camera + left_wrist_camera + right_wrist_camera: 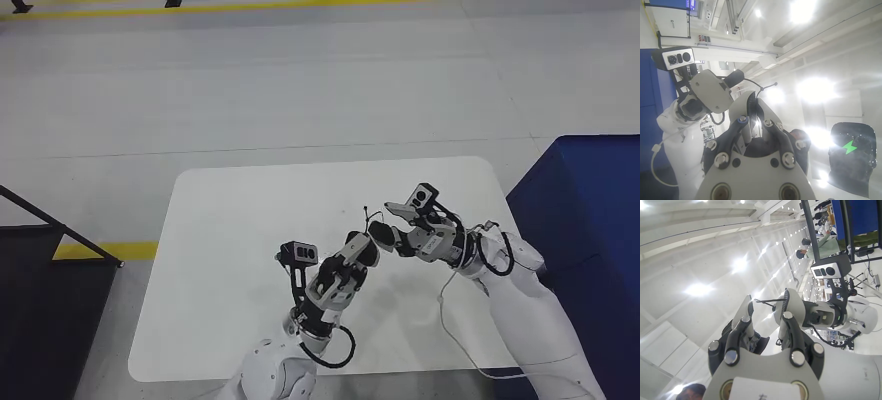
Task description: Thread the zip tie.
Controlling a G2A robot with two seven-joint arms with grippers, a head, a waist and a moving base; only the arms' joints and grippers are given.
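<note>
Top view: my left gripper hangs over the white table's centre, clamped on the black zip tie; my right gripper, at its 2 o'clock, holds its jaws apart around the tie's tail.

The zip tie looked like thin, smooth black plastic. The left gripper was of glossy white plastic, with black ribbed pads and shiny metal bolts. The table was white, matt and smooth.
</note>
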